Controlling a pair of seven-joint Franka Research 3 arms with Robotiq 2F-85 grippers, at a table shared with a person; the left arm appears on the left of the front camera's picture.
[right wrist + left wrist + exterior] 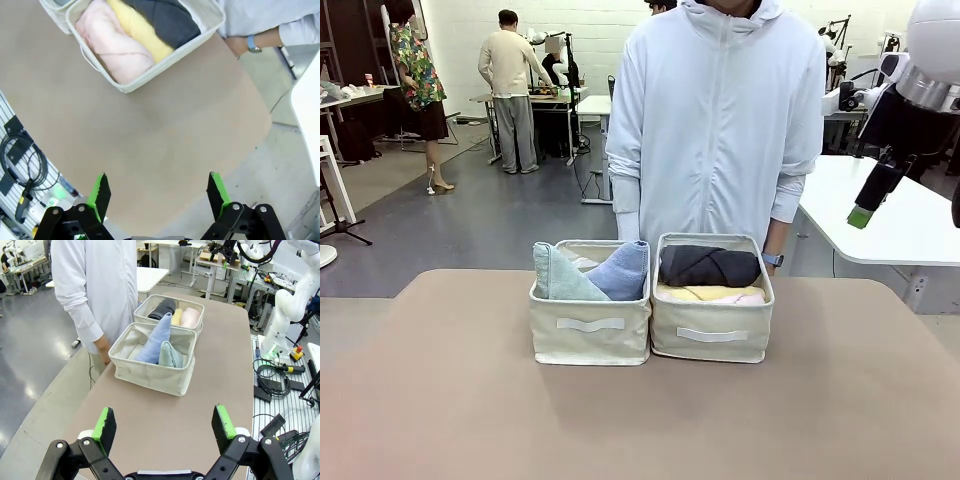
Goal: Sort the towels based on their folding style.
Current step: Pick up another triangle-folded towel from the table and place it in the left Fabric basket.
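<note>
From the front, your two bins sit side by side on the surface point(440, 400): green-grey towel point(558, 278) and blue towel point(622, 270) in the left bin point(590, 335), dark grey towel point(710, 266) topping the right bin point(712, 338). Left wrist: left gripper point(166, 424) spread, empty. Right wrist: right gripper point(156, 189) spread above bare surface, pink towel point(115, 45) and yellow towel point(140, 30) beyond.

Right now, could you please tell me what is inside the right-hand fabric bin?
Three rolled towels: dark grey, yellow and pink. In the right bin, anything beneath them is covered, so a fourth cannot be confirmed.
</note>
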